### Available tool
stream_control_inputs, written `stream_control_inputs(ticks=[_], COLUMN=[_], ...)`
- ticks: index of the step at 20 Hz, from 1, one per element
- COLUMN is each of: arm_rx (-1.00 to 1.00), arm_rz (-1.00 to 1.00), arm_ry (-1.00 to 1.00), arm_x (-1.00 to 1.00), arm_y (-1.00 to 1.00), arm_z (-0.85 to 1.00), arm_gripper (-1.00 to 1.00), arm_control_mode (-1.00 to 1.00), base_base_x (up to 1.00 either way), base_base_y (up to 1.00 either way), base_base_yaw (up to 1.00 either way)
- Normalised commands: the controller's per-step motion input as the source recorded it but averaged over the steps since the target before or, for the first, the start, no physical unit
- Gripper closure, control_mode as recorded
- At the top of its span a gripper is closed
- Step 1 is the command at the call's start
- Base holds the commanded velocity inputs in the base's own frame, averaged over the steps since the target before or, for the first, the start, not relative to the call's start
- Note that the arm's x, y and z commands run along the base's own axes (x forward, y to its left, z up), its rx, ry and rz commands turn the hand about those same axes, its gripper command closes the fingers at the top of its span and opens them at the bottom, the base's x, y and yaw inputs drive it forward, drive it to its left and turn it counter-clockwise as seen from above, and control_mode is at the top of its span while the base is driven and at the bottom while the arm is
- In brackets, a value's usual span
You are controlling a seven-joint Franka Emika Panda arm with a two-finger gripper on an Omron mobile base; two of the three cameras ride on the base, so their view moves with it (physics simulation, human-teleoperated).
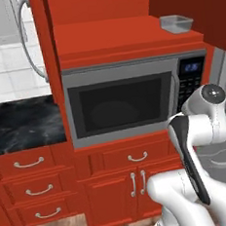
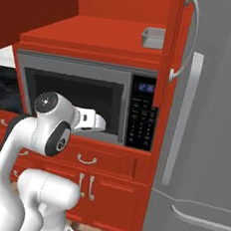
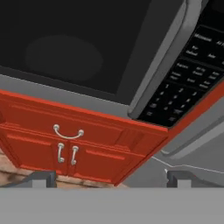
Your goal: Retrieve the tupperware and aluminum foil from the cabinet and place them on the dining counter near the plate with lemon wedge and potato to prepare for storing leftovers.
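Left base view: tupperware (image 1: 176,23) at the right edge of the open cabinet (image 1: 127,35) shelf above the microwave (image 1: 128,101), clear space leftward; hand view: fingers (image 3: 43,178) spread wide, empty

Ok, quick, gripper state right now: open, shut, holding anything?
Gripper: open, jaws wide apart, holding nothing; it points at the microwave front and the red drawer below it.

Base views flank microwave (image 1: 121,104); hand view near, perhaps tilted.
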Motion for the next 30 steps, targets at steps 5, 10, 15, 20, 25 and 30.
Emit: stream_control_inputs(ticks=[5,10,15,20,25,30], arm_rx=[0.0,0.0,0.0,0.0,0.0,-0.03], arm_rz=[0.0,0.0,0.0,0.0,0.0,0.0], arm_ry=[0.0,0.0,0.0,-0.15,-0.28,-0.3], arm_x=[0.0,0.0,0.0,0.01,0.15,0.2], arm_y=[0.0,0.0,0.0,0.06,0.1,0.19], arm_z=[0.0,0.0,0.0,0.37,0.78,0.94], arm_gripper=[-1.0,-1.0,-1.0,-1.0,-1.0,-1.0], arm_control_mode=[1.0,1.0,1.0,-1.0,-1.0,-1.0], base_base_x=[0.58,0.47,0.26,0.0,0.0,0.0], base_base_y=[0.15,0.0,0.0,0.01,0.0,0.0], base_base_yaw=[-0.51,-0.4,-0.13,0.0,0.0,0.0])
